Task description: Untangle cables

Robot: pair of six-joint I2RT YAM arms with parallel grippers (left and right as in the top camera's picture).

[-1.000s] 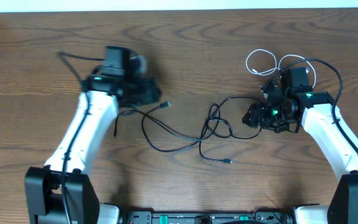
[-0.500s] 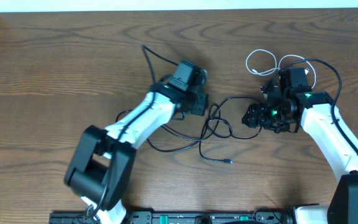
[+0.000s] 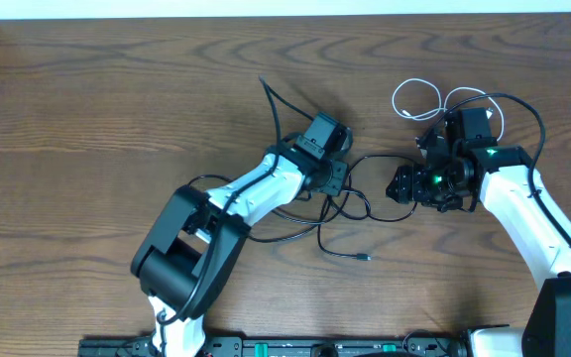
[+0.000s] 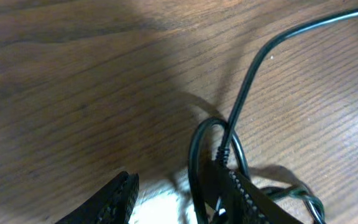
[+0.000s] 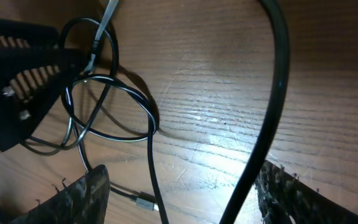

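The black cables (image 3: 350, 203) lie in a loose tangle at the table's middle, with a small plug end (image 3: 365, 258) trailing toward the front. My left gripper (image 3: 337, 180) sits on the tangle's left side, open. In the left wrist view a black cable loop (image 4: 199, 146) lies between the jaws, close against the right finger (image 4: 244, 198). My right gripper (image 3: 397, 186) is open on the tangle's right side. Thin black strands (image 5: 151, 155) and a nearer black cord (image 5: 272, 93) cross the gap between its fingers. A white cable (image 3: 416, 96) lies in loops behind the right arm.
A thick black arm cable (image 3: 523, 107) arcs over the right arm. Another (image 3: 276, 99) rises behind the left arm. The wooden table (image 3: 87, 109) runs to a pale edge at the back. The two grippers stand close together across the tangle.
My left arm has swung from the far left to the middle and now sits on the tangle, its jaws narrower. The right arm has stayed in place, its jaws a little wider.
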